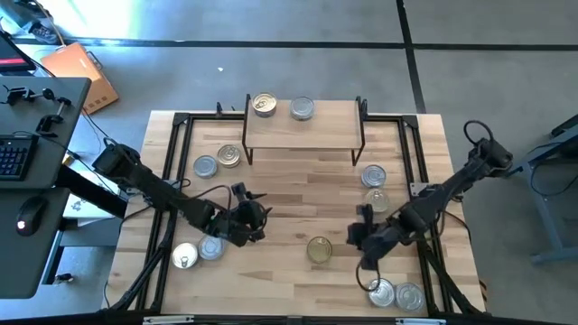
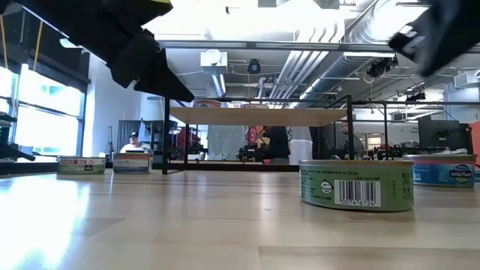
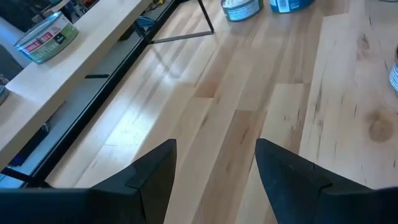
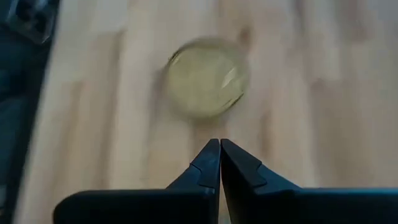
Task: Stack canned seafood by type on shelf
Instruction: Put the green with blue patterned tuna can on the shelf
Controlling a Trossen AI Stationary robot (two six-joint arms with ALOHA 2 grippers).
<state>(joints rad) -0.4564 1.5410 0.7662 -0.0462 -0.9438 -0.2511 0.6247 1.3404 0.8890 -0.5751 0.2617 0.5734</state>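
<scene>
So far only two tins point(image 1: 264, 105) are parked on the shelf point(image 1: 330, 126), a gold-lidded one and a silver one point(image 1: 302, 109) just beside it, both near the back edge. Everything else is scattered on the surface point(image 1: 289, 194): a pair point(image 1: 218, 161) near the shelf's left legs, two more point(image 1: 197, 253) near the front left, two point(image 1: 374, 186) by the shelf's right legs, two point(image 1: 396, 293) at the front right corner, and one gold-lidded tin point(image 1: 319, 248) sitting alone in the middle front.

Nothing is being carried at the moment. The left tool point(image 1: 256, 218) hangs over bare wood near the middle left, fingers spread apart with only empty surface seen between them in its wrist view. The right tool point(image 4: 220, 163) is pinched fully together, nothing in it, and it's pointed at that lone gold-lidded tin point(image 4: 206, 77), which sits just ahead of the tips.

So the step in hand looks like a fresh pick, most likely that gold tin by the right arm. For that, the tips would need to be opened wider than the tin first, then lowered around its rim. Since a gold lid is already up on the shelf, it would probably be stacked on that one. Labels can't be read from above, though, so type matching is a guess.

No bins or trays anywhere; the shelf is the only thing holding anything.
</scene>
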